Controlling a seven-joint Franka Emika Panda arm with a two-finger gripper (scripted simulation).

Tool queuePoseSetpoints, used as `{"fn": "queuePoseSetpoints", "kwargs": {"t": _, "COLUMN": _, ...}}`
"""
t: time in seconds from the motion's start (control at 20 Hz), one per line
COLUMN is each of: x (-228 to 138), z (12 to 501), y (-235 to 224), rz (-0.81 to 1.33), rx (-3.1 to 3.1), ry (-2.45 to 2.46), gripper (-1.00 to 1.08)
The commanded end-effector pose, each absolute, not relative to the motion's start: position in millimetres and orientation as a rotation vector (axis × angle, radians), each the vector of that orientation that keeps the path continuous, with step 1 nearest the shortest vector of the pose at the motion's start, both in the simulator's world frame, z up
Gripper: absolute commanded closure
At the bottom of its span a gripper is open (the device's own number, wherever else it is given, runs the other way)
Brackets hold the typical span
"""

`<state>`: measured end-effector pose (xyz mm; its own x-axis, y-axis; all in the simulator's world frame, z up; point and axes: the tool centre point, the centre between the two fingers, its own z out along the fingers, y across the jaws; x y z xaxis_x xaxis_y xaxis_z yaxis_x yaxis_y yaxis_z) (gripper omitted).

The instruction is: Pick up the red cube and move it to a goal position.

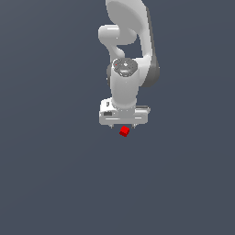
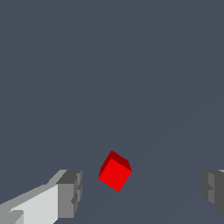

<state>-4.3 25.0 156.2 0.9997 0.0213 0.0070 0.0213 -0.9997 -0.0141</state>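
The red cube [image 1: 124, 131] is a tiny bright red cube on the dark grey floor, just below the white gripper [image 1: 123, 125] in the exterior view. In the wrist view the red cube [image 2: 114, 171] lies between the two grey fingertips [image 2: 70, 192], turned at an angle to them. The jaws stand wide apart, with a clear gap on each side of the cube. The gripper is open and holds nothing. The fingertips are mostly hidden behind the hand in the exterior view.
The white arm [image 1: 126, 55] rises behind the gripper toward the top of the exterior view. The dark grey floor [image 1: 55, 174] shows all around. No goal marker shows in either view.
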Motion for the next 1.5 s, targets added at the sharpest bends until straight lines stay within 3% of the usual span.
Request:
{"fn": "queuePoseSetpoints", "kwargs": {"t": 0.0, "x": -4.3, "z": 156.2, "y": 25.0, "rz": -0.011, "rx": -3.127, "ry": -0.033, "gripper": -0.92}}
{"fn": "queuePoseSetpoints", "kwargs": {"t": 0.6, "x": -15.2, "z": 132.4, "y": 24.9, "rz": -0.009, "rx": -3.128, "ry": 0.123, "gripper": -0.92}}
{"fn": "queuePoseSetpoints", "kwargs": {"t": 1.45, "x": -54.0, "z": 41.7, "y": 34.7, "rz": -0.003, "rx": -3.060, "ry": 0.709, "gripper": -0.92}}
